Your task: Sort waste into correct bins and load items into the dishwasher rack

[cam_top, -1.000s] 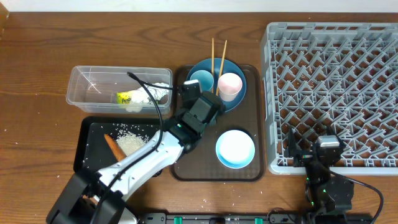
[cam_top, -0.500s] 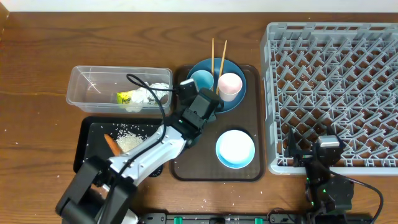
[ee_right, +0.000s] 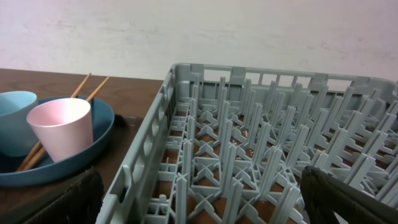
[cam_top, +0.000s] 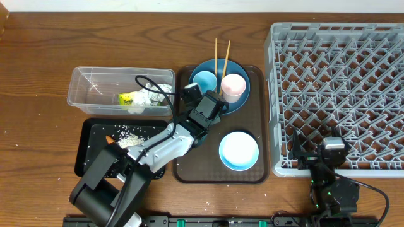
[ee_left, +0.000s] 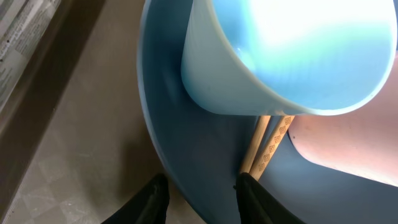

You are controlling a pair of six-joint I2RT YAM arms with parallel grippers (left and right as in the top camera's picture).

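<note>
my left pincer (ee_left: 200,190) sits low at the near-left edge of the dark blue plate (ee_left: 186,124), its two tips partly apart. one is outside the rim over the brown tray (cam_top: 262,126), the other over the plate's face, so the rim runs between them. i see no squeeze on it yet. i judge i'm set this way to take the plate by its edge, or to get at what stands on it. the light blue cup (ee_left: 280,56) is right above my tips, the pink cup (cam_top: 232,87) is beside it, and the chopsticks (ee_left: 264,146) are lying between the two, so anything i lift here will disturb the rest. the white bowl (cam_top: 238,150) waits alone on the tray's near half. the waste looks sorted: tissue (cam_top: 151,94) and wrapper (cam_top: 127,99) lie in the clear tub (cam_top: 88,88), and rice (cam_top: 126,133) is in the black tray (cam_top: 88,145). my right pincer (ee_right: 200,180) is spread wide and holds nothing, parked at the near edge of the dishwasher rack (cam_top: 341,75), which has no dishes in it, probably ready to receive things there. against a second ago, my left head has hardly shifted at the plate's rim, while the forearm behind it has swung over the black tray and now covers most of the orange bit. the cups, chopsticks, bowl and right arm lie as they did.
</note>
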